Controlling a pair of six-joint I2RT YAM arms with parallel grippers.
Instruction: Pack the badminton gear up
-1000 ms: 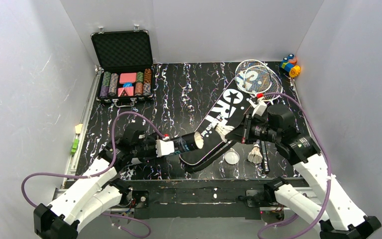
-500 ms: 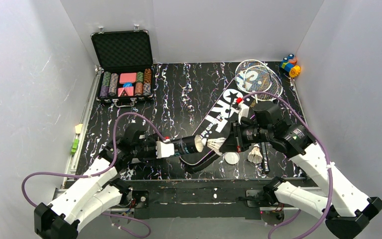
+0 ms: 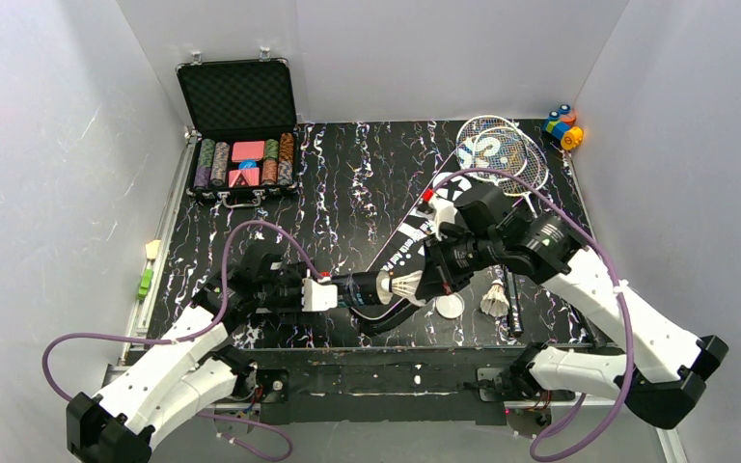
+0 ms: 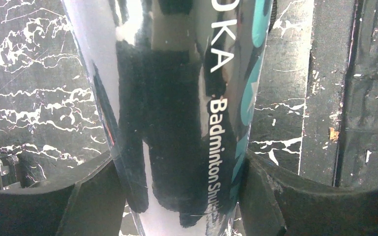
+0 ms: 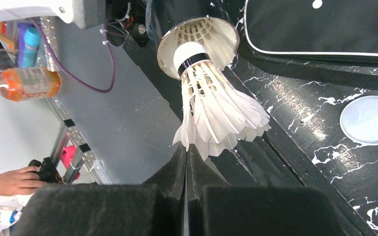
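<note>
My left gripper (image 3: 333, 291) is shut on the long dark tube (image 3: 362, 287) with teal lettering (image 4: 177, 98) and holds it level, open mouth to the right. My right gripper (image 3: 427, 284) is shut on the feather edge of a white shuttlecock (image 3: 406, 285) (image 5: 211, 103), whose cork tip is at the tube's open mouth (image 5: 199, 42); another shuttlecock shows inside. A second shuttlecock (image 3: 494, 299) stands on the table at the right. The black "SPORT" bag (image 3: 425, 227) lies diagonally in the middle. Two silver-framed rackets (image 3: 497, 149) lie at the back right.
A round white tube lid (image 3: 449, 306) (image 5: 369, 120) lies on the table by the bag's near end. An open black case of poker chips (image 3: 241, 145) stands at the back left. Colourful toy blocks (image 3: 562, 125) sit in the back right corner.
My right gripper has carried the shuttlecock leftward from over the bag to the tube's mouth. The left gripper and tube have shifted slightly.
</note>
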